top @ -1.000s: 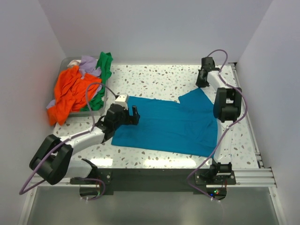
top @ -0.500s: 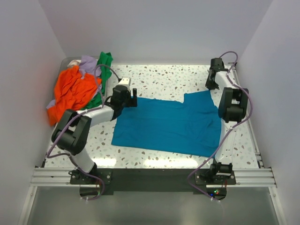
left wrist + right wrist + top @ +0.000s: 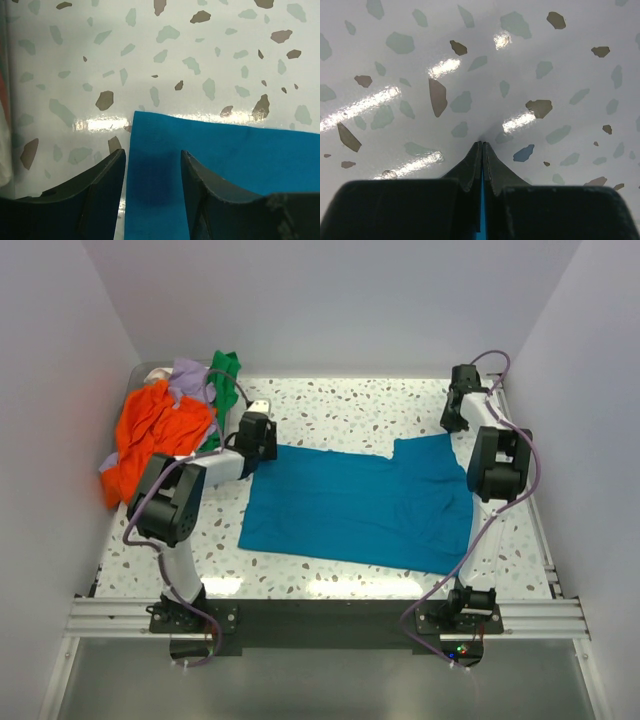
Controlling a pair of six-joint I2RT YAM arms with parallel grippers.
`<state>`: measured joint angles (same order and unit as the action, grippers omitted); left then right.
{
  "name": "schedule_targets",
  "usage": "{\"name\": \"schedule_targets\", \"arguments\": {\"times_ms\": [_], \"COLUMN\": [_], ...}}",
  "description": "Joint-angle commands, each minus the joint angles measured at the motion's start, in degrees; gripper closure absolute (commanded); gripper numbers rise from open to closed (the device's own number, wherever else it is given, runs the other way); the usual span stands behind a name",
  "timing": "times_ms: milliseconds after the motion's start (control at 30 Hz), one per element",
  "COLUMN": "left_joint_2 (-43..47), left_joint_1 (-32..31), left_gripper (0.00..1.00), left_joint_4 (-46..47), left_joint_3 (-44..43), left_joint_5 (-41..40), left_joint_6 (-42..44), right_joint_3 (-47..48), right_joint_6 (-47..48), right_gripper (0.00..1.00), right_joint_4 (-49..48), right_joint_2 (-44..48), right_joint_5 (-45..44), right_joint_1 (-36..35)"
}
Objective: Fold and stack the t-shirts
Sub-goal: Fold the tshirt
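The teal t-shirt (image 3: pixel 355 505) lay spread flat and smooth on the speckled tabletop (image 3: pixel 340 410). The wrist views caught what the overhead couldn't: the left gripper (image 3: pixel 152 156) was half-open astride the shirt's far-left corner, and the right gripper (image 3: pixel 481 146) was clamped tight on a teal sliver. Far left, the orange t-shirt (image 3: pixel 150 435), green t-shirt (image 3: pixel 226 370) and lavender t-shirt (image 3: pixel 188 376) lay heaped.

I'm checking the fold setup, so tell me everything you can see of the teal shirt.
The teal shirt is plain, soft-looking cloth spread flat and mostly smooth on the speckled table. What looks like a sleeve juts out at its far right. The left gripper straddles its far-left corner, jaws apart; the right gripper is shut on a sliver of its cloth.
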<state>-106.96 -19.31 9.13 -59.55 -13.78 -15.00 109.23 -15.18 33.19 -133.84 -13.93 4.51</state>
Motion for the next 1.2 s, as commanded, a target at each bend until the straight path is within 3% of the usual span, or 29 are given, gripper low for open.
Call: {"name": "schedule_targets", "arguments": {"times_ms": [0,167,433,1033,1167], "left_joint_2": [-1.9,-3.3,-5.6,-10.4,-10.9], "left_joint_1": [0.6,0.9,1.8,3.7,3.7], "left_gripper": [0.48,0.54,0.57,0.67,0.75], "left_joint_4": [0.2,1.9,1.0,-2.9,-3.4], "left_joint_3": [-3.8,-4.8,-7.0,-11.5,-11.6], "left_joint_5": [-1.4,-2.6,-2.2,4.0,4.9], "left_joint_6": [1.9,2.2,1.6,1.3,1.3], "right_joint_3": [-2.1,-2.5,-2.7,-2.8,-3.0], "right_joint_6": [0.0,0.0,0.0,-0.1,-0.4], "right_gripper": [1.0,1.0,1.0,1.0,1.0], "right_joint_4": [3.5,3.1,3.1,3.3,3.2], "right_joint_2": [0.9,1.2,1.1,1.0,1.0], "right_joint_5": [1.1,1.7,2.5,3.3,4.0], "right_joint_1": [0.4,0.4,0.5,0.4,0.4]}}
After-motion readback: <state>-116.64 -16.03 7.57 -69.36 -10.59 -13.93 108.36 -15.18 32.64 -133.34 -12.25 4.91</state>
